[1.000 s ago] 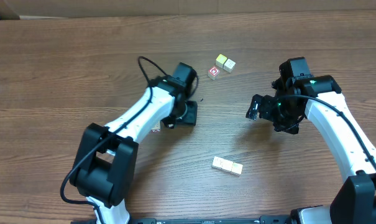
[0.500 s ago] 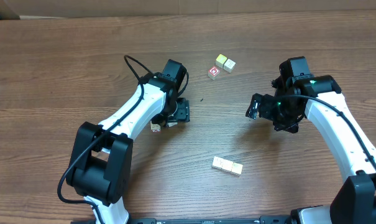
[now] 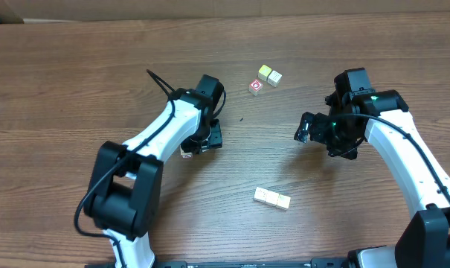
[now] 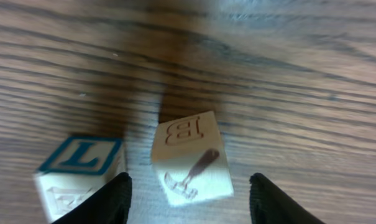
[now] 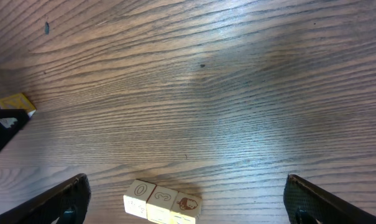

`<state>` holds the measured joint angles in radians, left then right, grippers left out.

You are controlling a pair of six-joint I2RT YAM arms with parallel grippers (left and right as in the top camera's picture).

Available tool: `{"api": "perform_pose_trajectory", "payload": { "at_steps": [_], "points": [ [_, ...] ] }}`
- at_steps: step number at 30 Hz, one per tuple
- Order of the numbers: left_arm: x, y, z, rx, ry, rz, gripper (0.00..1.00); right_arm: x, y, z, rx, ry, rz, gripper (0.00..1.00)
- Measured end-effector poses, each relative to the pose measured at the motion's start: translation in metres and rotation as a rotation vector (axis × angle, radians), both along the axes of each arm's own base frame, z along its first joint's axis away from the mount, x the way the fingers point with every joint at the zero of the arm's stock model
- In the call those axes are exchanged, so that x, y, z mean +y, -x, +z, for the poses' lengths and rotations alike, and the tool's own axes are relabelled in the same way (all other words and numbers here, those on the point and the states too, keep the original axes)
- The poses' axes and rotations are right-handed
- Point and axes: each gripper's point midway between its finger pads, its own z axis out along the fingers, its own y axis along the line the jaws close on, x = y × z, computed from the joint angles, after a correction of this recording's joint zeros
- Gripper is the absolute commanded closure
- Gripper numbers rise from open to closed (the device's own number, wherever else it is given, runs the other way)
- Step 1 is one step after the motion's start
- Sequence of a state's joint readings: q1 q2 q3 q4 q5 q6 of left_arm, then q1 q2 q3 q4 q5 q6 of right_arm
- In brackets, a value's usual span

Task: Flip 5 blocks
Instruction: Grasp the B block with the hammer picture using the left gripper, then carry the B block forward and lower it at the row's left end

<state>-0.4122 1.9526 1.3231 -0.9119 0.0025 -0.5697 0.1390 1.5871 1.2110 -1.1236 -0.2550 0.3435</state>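
Note:
A pale wood block (image 4: 191, 158) with a brown "B" and a hammer print lies on the table between the fingers (image 4: 113, 202) of my left gripper (image 4: 190, 178). The jaws are open, with a gap on each side of it. Beside it on the left sits a cube with a blue-framed "T" (image 4: 82, 169). In the overhead view my left gripper (image 3: 204, 140) is low at centre-left with a block corner (image 3: 186, 152) showing beside it. A row of pale blocks (image 5: 163, 202) (image 3: 272, 199) lies near the front. My right gripper (image 3: 308, 128) (image 5: 186, 180) hovers open above the table, holding nothing.
Three cubes cluster at the back: a yellow-topped one (image 3: 264, 71), a pale one (image 3: 275, 77) and a red-framed one (image 3: 256, 86). A yellowish cube (image 5: 17, 102) shows at the left edge of the right wrist view. Brown cardboard lines the far table edge (image 3: 225, 9).
My left gripper has slid left across the table, away from the back cluster, and now sits over the blocks by its forearm. The right arm has not moved.

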Motion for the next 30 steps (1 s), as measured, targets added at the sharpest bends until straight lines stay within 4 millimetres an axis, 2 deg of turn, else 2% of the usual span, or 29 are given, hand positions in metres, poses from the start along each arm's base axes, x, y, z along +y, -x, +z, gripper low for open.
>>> {"api": "perform_pose_trajectory", "payload": {
  "at_steps": [4, 7, 11, 13, 14, 16, 22, 26, 30],
  "points": [
    [-0.001, 0.003, -0.015, 0.034, -0.014, -0.002, 0.53, 0.000, 0.000, 0.000, 0.000, 0.000, 0.000, 0.00],
    [-0.002, 0.002, -0.016, 0.028, -0.012, 0.001, 0.49, 0.000, 0.001, 0.000, 0.002, 0.000, 0.000, 0.00],
    [-0.003, 0.000, -0.013, 0.028, -0.013, 0.002, 0.50, 0.000, 0.001, 0.000, 0.002, 0.000, 0.000, 0.00],
    [-0.003, -0.002, -0.010, 0.024, -0.011, 0.002, 0.59, 0.000, 0.000, 0.000, 0.002, 0.000, 0.000, 0.00],
    [-0.004, -0.004, -0.009, 0.020, -0.009, 0.004, 0.70, 0.000, 0.001, 0.000, 0.002, 0.000, 0.000, 0.00],
    [-0.005, -0.007, -0.006, 0.011, -0.009, 0.002, 0.78, 0.000, 0.000, 0.000, 0.002, 0.000, 0.000, 0.00],
    [-0.004, -0.010, -0.004, 0.001, -0.016, 0.005, 0.77, 0.000, 0.001, 0.000, 0.002, 0.000, 0.000, 0.00],
    [-0.003, -0.009, -0.004, 0.004, -0.022, 0.007, 0.93, 0.000, 0.001, 0.000, 0.002, 0.000, 0.000, 0.00],
    [-0.001, -0.001, 0.000, 0.038, -0.038, -0.003, 0.94, 0.000, 0.001, 0.000, 0.003, 0.000, 0.000, 0.00]
  ]
}}
